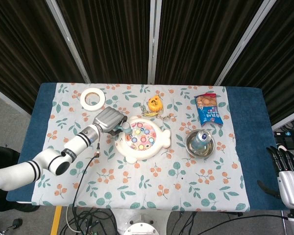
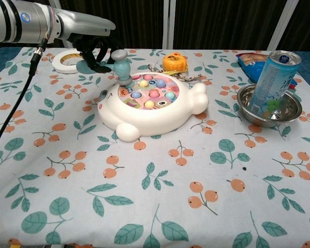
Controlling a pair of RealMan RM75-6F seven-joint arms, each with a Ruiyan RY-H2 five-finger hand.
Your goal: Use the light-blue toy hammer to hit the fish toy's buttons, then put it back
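Chest view puts the hammer (image 2: 122, 66) in the upper left of the frame, its head hanging right at the far-left edge of the fish toy (image 2: 150, 106), and that is the relation my next move turns on. The head looks to stand roughly upright, one face up and the other down just above the rim of the button field (image 2: 150, 92). Whether it is touching the rim or only hovering over it I cannot tell. The coloured buttons lie to the right of the head and slightly toward the bottom of the frame, so I judge the strike needs a short carry to the right before coming down.

My left hand (image 2: 95, 50) is clenched around the handle, which runs off to the left into the fingers. In the head view the same hand (image 1: 110, 120) sits left of centre, just beside the toy.

My right hand (image 1: 287, 171) is far off at the lower right corner of the head view, fingers apart and holding nothing, well away from the toy. The left is plainly the nearer one.
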